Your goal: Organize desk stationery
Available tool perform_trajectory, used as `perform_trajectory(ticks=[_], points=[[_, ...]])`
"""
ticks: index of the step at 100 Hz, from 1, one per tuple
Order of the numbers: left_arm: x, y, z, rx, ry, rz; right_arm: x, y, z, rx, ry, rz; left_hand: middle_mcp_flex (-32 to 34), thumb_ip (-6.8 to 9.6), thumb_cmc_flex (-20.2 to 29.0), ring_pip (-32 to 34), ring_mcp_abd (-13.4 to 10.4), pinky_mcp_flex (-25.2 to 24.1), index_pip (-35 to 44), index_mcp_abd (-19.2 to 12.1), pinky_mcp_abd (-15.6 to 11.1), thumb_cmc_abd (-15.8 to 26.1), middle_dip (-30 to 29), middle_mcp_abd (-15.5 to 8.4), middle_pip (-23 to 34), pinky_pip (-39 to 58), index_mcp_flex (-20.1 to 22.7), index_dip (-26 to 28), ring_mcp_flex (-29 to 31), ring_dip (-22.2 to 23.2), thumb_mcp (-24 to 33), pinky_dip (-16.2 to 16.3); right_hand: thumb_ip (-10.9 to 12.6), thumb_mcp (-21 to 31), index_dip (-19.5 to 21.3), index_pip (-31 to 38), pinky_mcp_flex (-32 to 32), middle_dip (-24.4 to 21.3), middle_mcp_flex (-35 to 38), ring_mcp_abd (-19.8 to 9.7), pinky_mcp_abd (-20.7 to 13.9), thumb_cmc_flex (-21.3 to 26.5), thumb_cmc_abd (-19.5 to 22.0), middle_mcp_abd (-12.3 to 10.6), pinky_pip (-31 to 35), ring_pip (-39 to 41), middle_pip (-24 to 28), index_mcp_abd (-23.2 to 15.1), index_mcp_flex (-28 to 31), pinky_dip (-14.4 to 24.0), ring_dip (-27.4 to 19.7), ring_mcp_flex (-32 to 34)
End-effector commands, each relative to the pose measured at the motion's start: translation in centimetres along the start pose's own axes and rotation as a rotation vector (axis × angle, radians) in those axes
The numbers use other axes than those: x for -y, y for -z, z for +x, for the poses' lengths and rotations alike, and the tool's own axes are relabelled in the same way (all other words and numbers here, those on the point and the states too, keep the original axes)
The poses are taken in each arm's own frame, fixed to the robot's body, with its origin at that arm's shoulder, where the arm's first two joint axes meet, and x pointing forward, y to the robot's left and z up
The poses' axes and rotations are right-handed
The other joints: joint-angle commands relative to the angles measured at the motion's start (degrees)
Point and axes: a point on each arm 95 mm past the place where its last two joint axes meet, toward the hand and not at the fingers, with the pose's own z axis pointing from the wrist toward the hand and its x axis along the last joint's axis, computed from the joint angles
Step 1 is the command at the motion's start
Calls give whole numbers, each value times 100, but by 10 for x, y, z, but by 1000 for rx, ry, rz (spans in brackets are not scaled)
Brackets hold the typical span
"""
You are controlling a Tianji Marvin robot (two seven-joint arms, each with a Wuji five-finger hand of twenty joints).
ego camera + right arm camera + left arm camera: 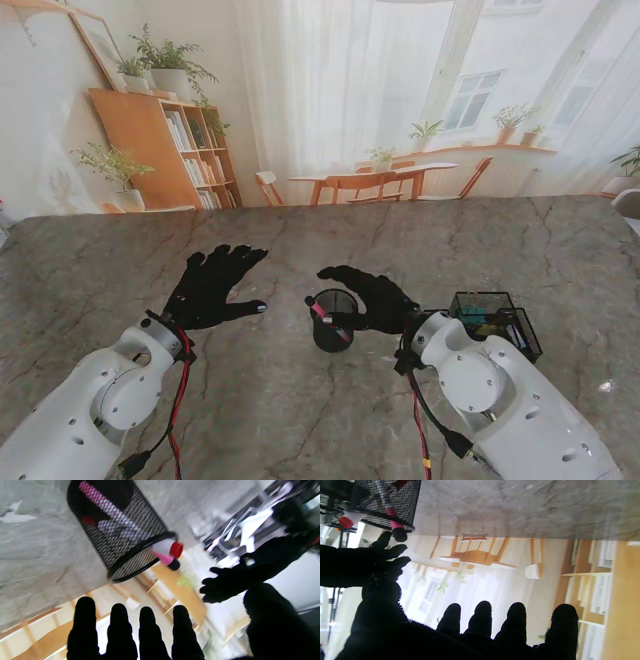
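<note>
Over at the left of the marble tabletop (300, 400), the left hand (213, 285) hovers with fingers spread, holding nothing. Toward three o'clock from it stands the black mesh pen cup (334, 320), holding a pink marker (321, 312) and a red-capped pen (175, 549). Just beyond, the right hand (372, 297) hovers beside the cup, fingers apart and empty, with a black mesh organizer (495, 318) farther right
</note>
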Motion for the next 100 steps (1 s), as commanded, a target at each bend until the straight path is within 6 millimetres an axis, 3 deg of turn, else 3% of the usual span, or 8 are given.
perform_trajectory(ticks=[1,12,24,46,50,82,90,100], points=[[-14,8,-8,38,23,-26,-11,-4,1,-36,46,7,-86,-49,79,-87,-109,-105,-44,9,-150,343,-54,-75,-18,-227,-117,-26,-177,-56,18,-107,-46,3,-98,-174,-207,-123,-353,108,233,-224,-123,92,-219,-188,-186,76,-310,-164,-96,-288],[-15,13,-16,57,34,-20,-16,-9,2,-111,140,111,-69,-49,121,-91,-116,-81,-34,1,-161,333,-51,-72,-14,-261,-90,-23,-166,-56,12,-80,-82,93,-199,-575,-383,-141,-850,196,424,-363,-148,232,-287,-267,-200,204,-380,-408,-116,-668],[-14,15,-19,68,41,3,-20,-15,2,-163,268,177,-53,-50,146,-87,-126,-41,-26,4,-147,367,-46,-80,-8,-277,-75,-19,-148,-51,9,-38,-82,155,-1183,-773,-632,-643,-957,315,758,-359,-247,417,-45,-316,-434,328,-286,-808,-102,-1021],[-13,20,-21,81,44,25,-21,-33,0,-217,403,235,-14,-52,189,-75,-147,8,-1,1,-121,379,-33,-96,3,-271,-23,-3,-99,-41,2,35,-66,243,-2169,-856,-906,-1336,-986,567,1347,-278,-383,739,487,-323,-534,557,-233,-1301,-71,-1308],[-13,21,-21,84,43,28,-20,-37,0,-221,406,240,-3,-51,206,-74,-136,14,3,9,-122,376,-30,-84,7,-268,-16,0,-96,-39,5,47,-60,239,-2672,-826,-863,-1532,-988,611,1469,-247,-403,777,693,-296,-498,575,-191,-1437,-42,-1291],[-13,23,-22,93,47,40,-8,-65,-3,-246,399,314,67,-55,271,-64,-143,32,40,30,-119,401,-7,-83,25,-246,63,26,-54,-27,1,107,-28,313,-2737,-726,-262,-1496,-980,703,1889,21,-674,894,1472,139,-475,452,-191,-1017,118,-1122],[-13,23,-22,94,50,41,-5,-67,-6,-253,412,340,89,-56,289,-63,-155,32,52,35,-136,412,-1,-86,30,-245,90,34,-45,-25,2,115,-2,362,-2471,-682,-84,-1249,-979,688,1890,141,-782,938,1758,350,-441,432,-215,-759,182,-1025],[-13,23,-22,96,51,41,-4,-67,-9,-265,436,367,107,-60,311,-61,-159,41,61,40,-142,433,7,-87,34,-240,107,43,-31,-23,0,125,42,432,-1487,-641,295,-610,-987,658,1639,331,-943,981,1972,737,-369,383,-283,-253,331,-876]])
